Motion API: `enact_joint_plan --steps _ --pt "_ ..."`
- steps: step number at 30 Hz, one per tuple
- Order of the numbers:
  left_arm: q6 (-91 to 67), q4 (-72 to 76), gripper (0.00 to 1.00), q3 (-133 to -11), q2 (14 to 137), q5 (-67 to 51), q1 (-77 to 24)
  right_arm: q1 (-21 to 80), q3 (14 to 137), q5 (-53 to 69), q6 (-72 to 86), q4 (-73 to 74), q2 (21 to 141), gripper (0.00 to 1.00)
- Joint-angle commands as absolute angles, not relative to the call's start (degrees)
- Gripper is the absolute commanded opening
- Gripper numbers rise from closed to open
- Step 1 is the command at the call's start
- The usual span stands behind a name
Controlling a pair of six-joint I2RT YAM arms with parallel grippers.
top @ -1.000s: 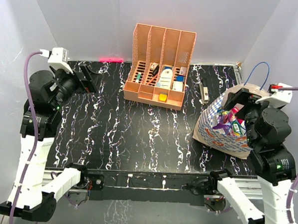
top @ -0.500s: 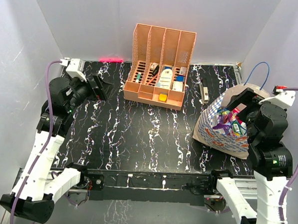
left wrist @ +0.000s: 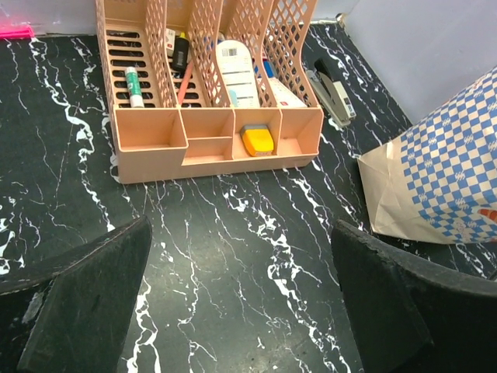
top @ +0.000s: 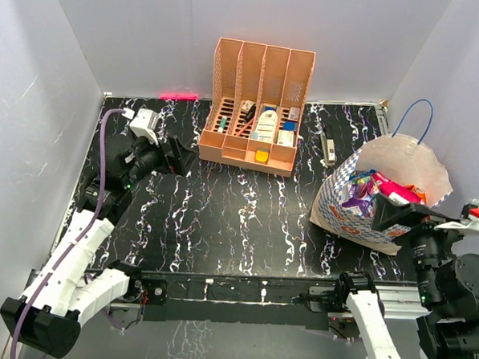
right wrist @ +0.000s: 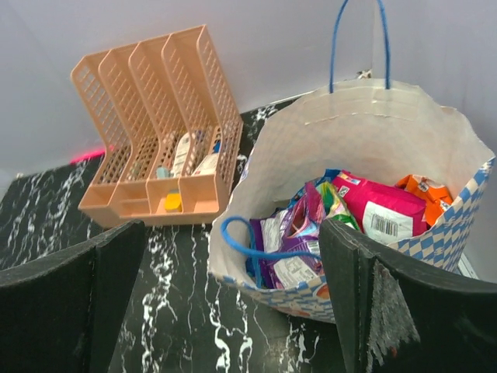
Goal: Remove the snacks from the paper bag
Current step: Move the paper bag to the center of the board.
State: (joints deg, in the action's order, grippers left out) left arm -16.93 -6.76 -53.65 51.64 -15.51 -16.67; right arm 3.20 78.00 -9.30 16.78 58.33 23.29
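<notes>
The paper bag (top: 358, 214) stands at the table's right side, blue-and-white checked, its mouth open. The snacks (top: 375, 195) fill it: a purple packet (right wrist: 299, 241), a pink packet (right wrist: 380, 210) and an orange packet (right wrist: 423, 190) lie against the white inner wall (right wrist: 311, 148). One blue string handle (right wrist: 256, 252) droops into the mouth, the other stands up behind. My right gripper (top: 402, 216) hovers open just near of the bag, holding nothing (right wrist: 233, 311). My left gripper (top: 175, 156) is open over bare table at the left (left wrist: 241, 311), far from the bag (left wrist: 443, 179).
An orange slotted organizer (top: 255, 108) with small bottles and boxes stands at the back centre (left wrist: 210, 101). A stapler (top: 328, 148) lies between it and the bag. A pink strip (top: 178, 96) lies at the back edge. Walls close in on three sides.
The right arm has drawn back from over the bag mouth toward the near edge, uncovering the snacks. The left arm has swung in and toward the table's middle. Both grippers stayed open.
</notes>
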Motion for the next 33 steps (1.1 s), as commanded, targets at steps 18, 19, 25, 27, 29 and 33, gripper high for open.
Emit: enact_joint_plan --steps 18,19,25,27,29,33 --pt "-21.3 -9.0 0.99 -52.0 47.5 -17.8 -18.6 3.7 70.7 7.9 -1.8 55.8 20.6 0.58" --pt "-21.6 -9.5 0.98 -52.7 47.4 -17.7 -18.6 4.1 70.7 8.1 -2.0 55.7 20.5 0.53" --pt "-23.7 -11.2 0.99 -56.2 46.6 -18.0 -18.6 7.7 73.5 6.5 -5.6 58.8 21.8 0.64" --pt "-24.9 -10.8 0.98 -56.3 46.1 -18.1 -18.6 9.4 74.7 4.0 -8.9 60.9 21.7 0.72" --pt "-26.0 -10.1 0.98 -56.2 45.9 -18.5 -18.6 11.9 75.4 2.5 -13.4 63.5 21.5 0.74" --pt "-27.8 -8.7 0.98 -55.8 46.3 -19.7 -18.7 16.1 76.1 -0.1 -20.4 66.7 20.8 0.72"
